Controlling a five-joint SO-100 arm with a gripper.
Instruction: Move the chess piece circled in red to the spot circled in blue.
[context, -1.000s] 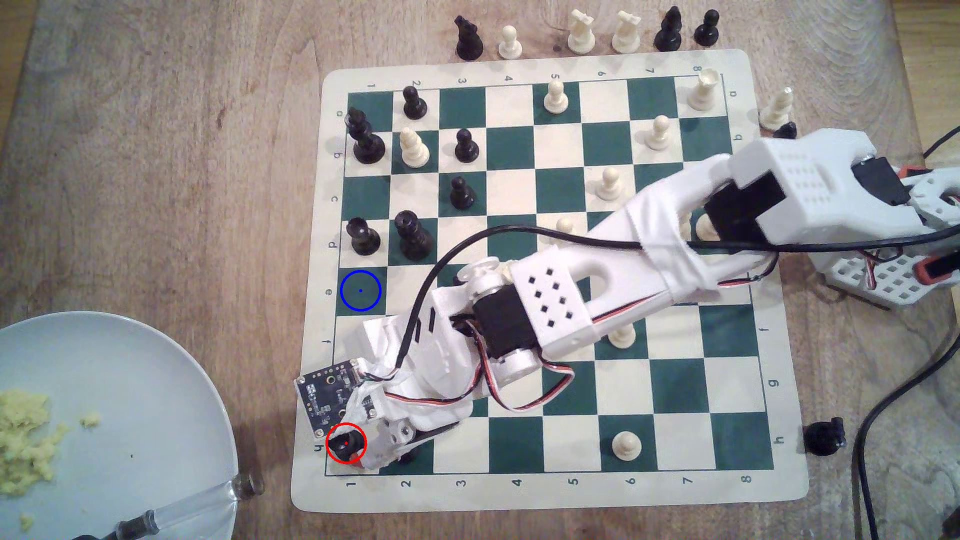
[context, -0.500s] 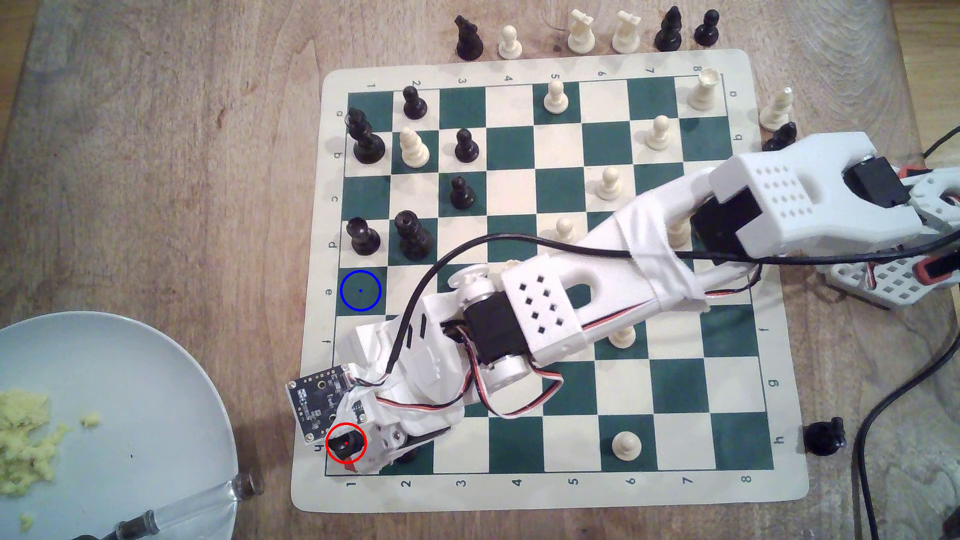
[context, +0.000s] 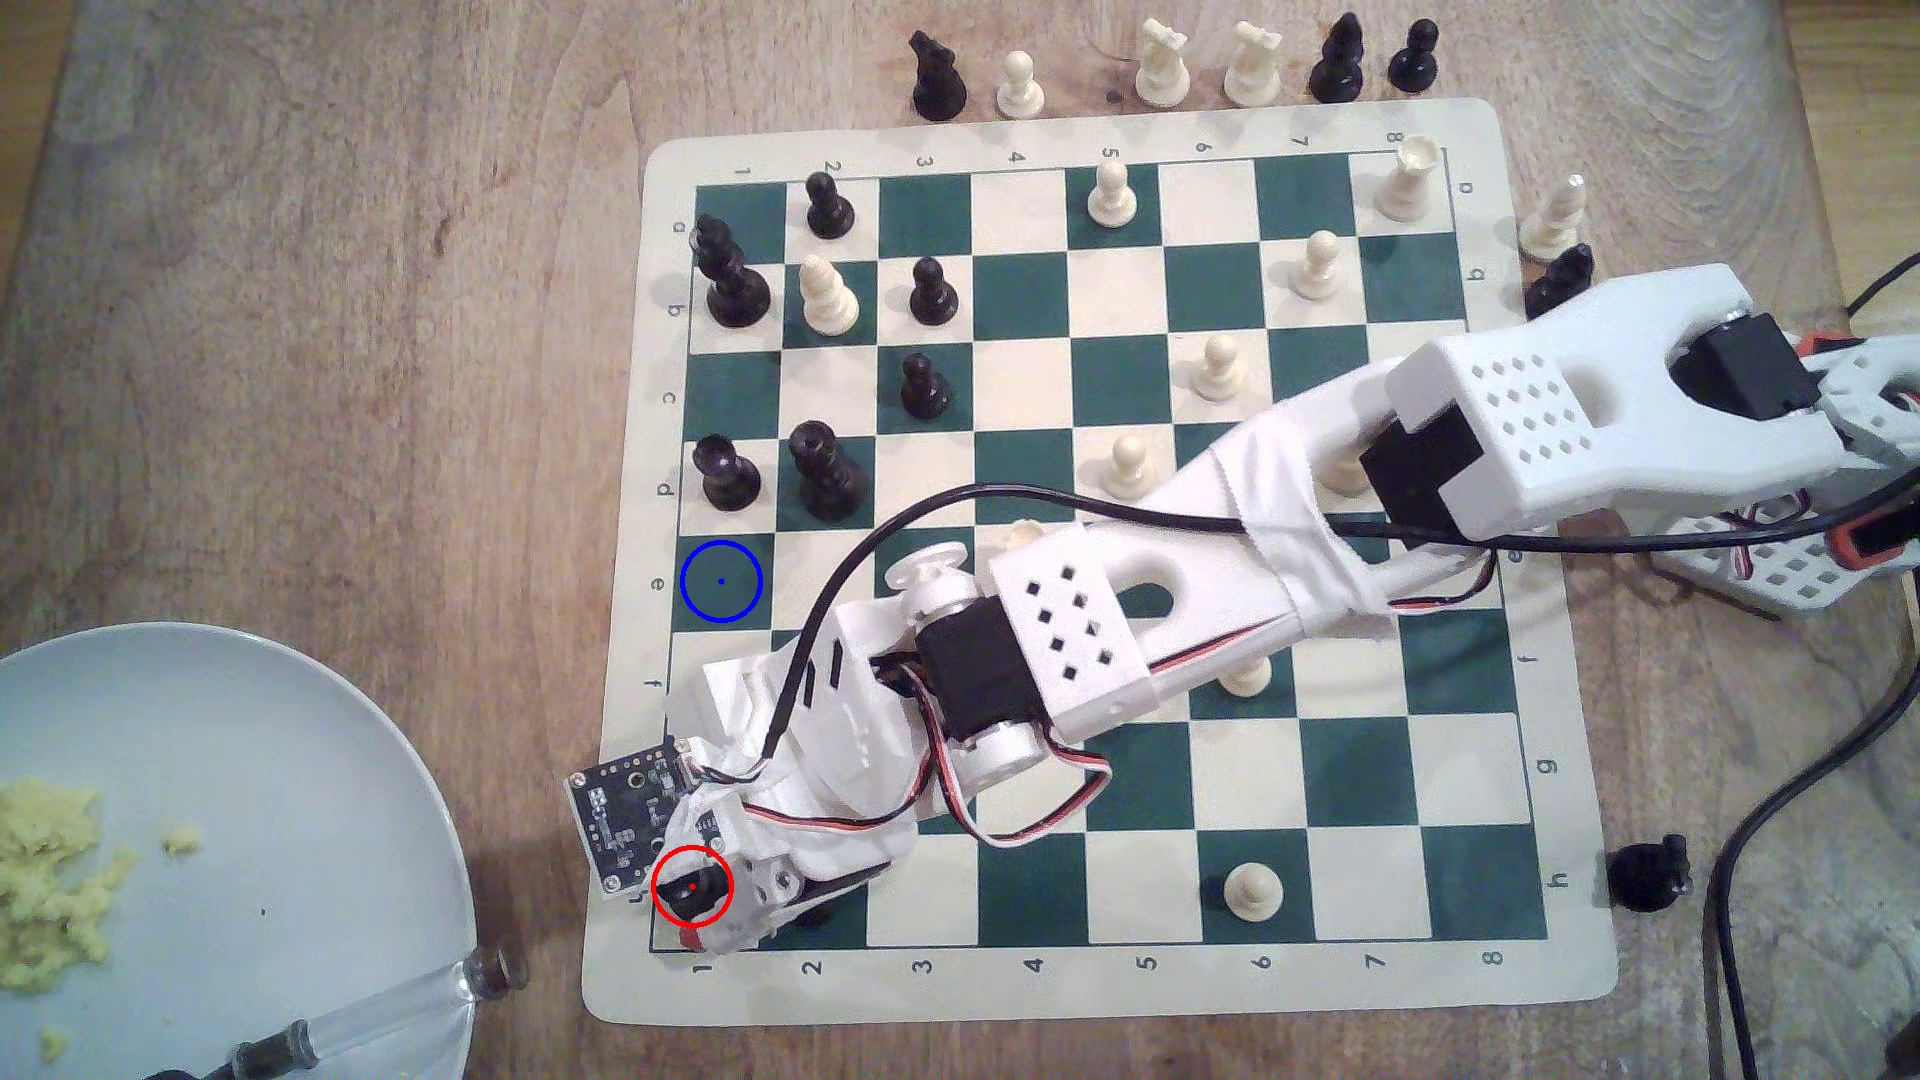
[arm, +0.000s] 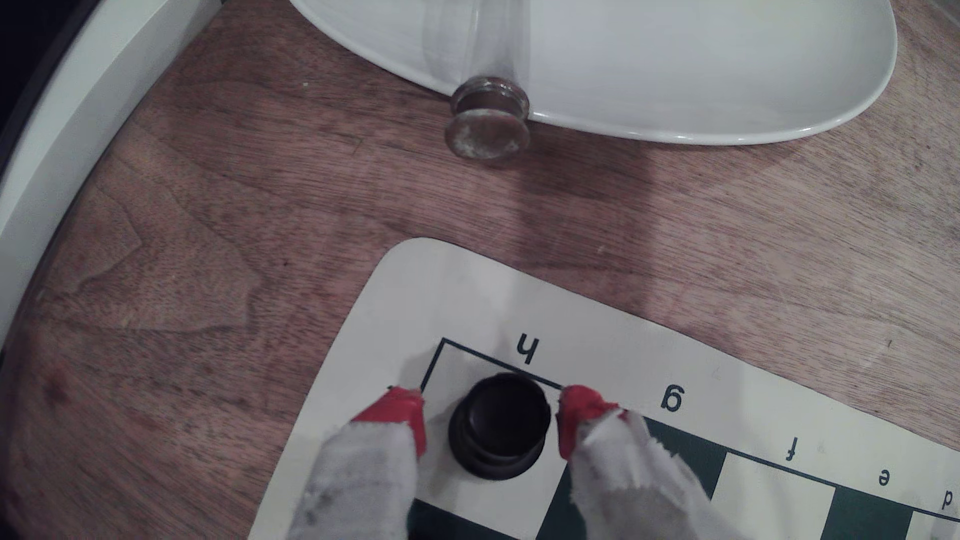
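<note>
The black rook (context: 694, 889), ringed in red, stands on the cream corner square h1 at the board's near left corner in the exterior view. From the wrist, the rook (arm: 498, 423) sits upright between two red-tipped fingers (arm: 402, 415), with a narrow gap on each side. My gripper (arm: 491, 415) is open around it, low over the square. The blue-ringed spot (context: 721, 582) is the dark green square e1, three squares up the same column, bare.
A pale plate (context: 312, 748) with yellow crumbs and a glass tube with a stopper (arm: 488, 130) lie just off the board's corner. Black pieces (context: 727, 476) stand on d1 and d2 (context: 826, 473) beside the blue spot. Several pieces dot the board.
The arm has reached a little further toward the exterior view's left, and the wrist has settled lower over the rook. The rook has not moved.
</note>
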